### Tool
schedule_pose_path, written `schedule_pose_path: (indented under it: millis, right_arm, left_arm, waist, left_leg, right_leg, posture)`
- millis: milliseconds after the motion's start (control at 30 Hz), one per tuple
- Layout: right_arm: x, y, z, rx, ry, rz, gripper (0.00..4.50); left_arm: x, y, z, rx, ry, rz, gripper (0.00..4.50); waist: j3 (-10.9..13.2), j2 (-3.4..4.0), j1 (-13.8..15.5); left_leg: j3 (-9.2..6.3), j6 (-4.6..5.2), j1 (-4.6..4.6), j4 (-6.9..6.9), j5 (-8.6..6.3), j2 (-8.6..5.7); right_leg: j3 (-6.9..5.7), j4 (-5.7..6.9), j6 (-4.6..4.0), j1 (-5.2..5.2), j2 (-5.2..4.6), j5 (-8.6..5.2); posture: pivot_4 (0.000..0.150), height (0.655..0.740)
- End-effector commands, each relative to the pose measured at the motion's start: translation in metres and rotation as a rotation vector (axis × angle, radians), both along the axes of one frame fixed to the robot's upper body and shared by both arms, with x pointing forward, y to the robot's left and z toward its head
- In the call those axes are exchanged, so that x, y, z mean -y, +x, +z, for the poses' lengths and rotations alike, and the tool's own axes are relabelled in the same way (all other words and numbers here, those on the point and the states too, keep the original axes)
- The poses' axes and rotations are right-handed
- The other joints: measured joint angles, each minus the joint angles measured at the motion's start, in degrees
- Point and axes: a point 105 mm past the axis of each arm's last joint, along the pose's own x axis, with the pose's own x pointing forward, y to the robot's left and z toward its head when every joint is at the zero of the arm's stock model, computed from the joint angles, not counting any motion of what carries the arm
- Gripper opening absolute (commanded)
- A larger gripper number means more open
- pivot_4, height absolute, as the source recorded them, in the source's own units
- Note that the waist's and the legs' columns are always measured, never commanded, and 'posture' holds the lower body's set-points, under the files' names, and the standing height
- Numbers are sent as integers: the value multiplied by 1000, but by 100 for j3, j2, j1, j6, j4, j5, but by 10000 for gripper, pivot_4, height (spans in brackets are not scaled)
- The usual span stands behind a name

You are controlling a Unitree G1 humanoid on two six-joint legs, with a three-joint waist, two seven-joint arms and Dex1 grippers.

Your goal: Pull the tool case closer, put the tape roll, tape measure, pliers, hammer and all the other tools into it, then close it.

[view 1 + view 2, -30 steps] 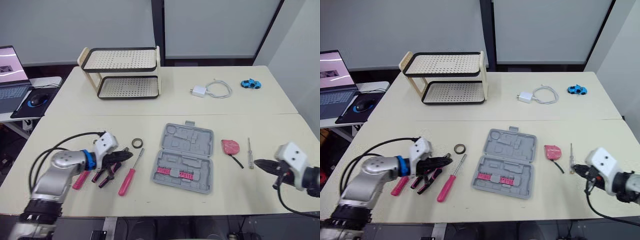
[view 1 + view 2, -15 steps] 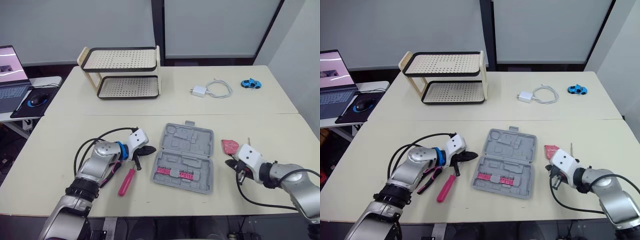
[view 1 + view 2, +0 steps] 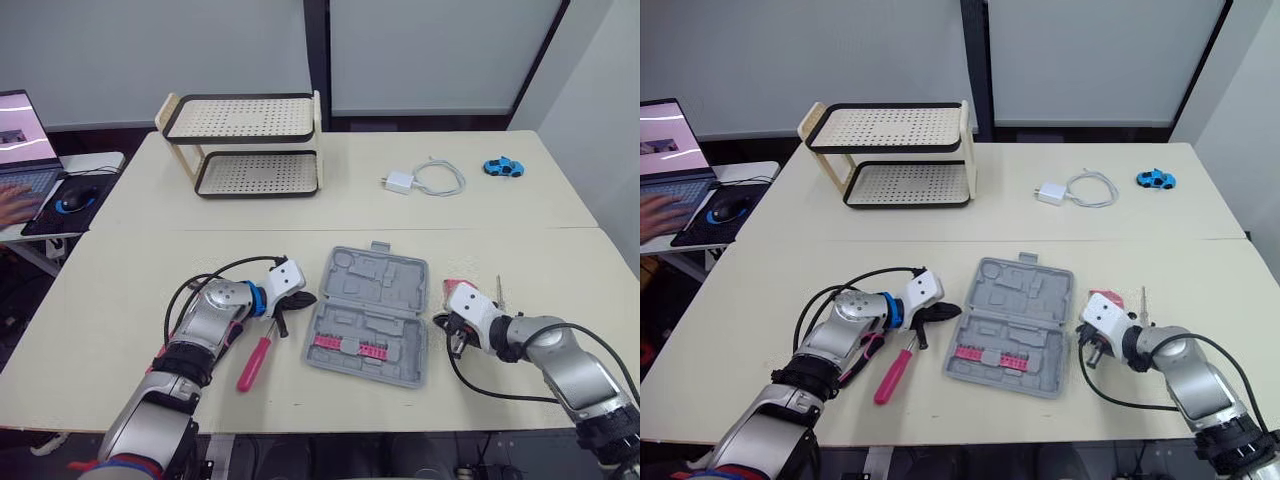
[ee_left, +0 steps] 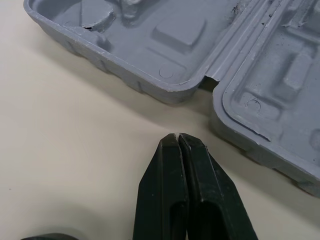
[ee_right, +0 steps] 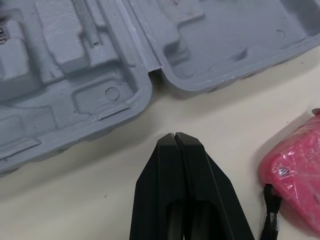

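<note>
Now that your closed, empty left tool and right tool have swung in flanking the tool case, pull it closer.

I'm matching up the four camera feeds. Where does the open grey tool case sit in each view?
Left eye view: the tool case lies open, mid-table, between the arms.
Right eye view: the tool case is again mid-table.
Left wrist view: the tool case wall is just ahead of the left tool.
Right wrist view: the tool case wall is just ahead of the right tool.
Shared landmark: the hinge seam between its halves.
</note>
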Motion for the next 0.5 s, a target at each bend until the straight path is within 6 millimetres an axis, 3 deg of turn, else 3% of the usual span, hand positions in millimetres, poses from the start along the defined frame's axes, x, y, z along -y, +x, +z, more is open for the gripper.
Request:
schedule_pose_path:
  millis: [33, 500]
  right_arm:
    - [-5, 5, 6, 36, 1, 20, 0]
    - [-18, 15, -1, 13, 18, 42, 0]
  left_arm:
    - [4, 3, 5, 30, -1, -11, 243]
    - [21, 4, -1, 26, 1, -45, 243]
  waist:
    - [0, 0, -1]
    - [0, 0, 1]
  left_leg:
    - [-1, 0, 0, 0, 0, 0]
    - [-3, -3, 0, 2, 2, -4]
  right_leg:
    - [-1, 1, 0, 0, 1, 0]
    - [-3, 3, 0, 0, 1, 0]
  posture:
    - [1500, 7400]
    - [1500, 7400]
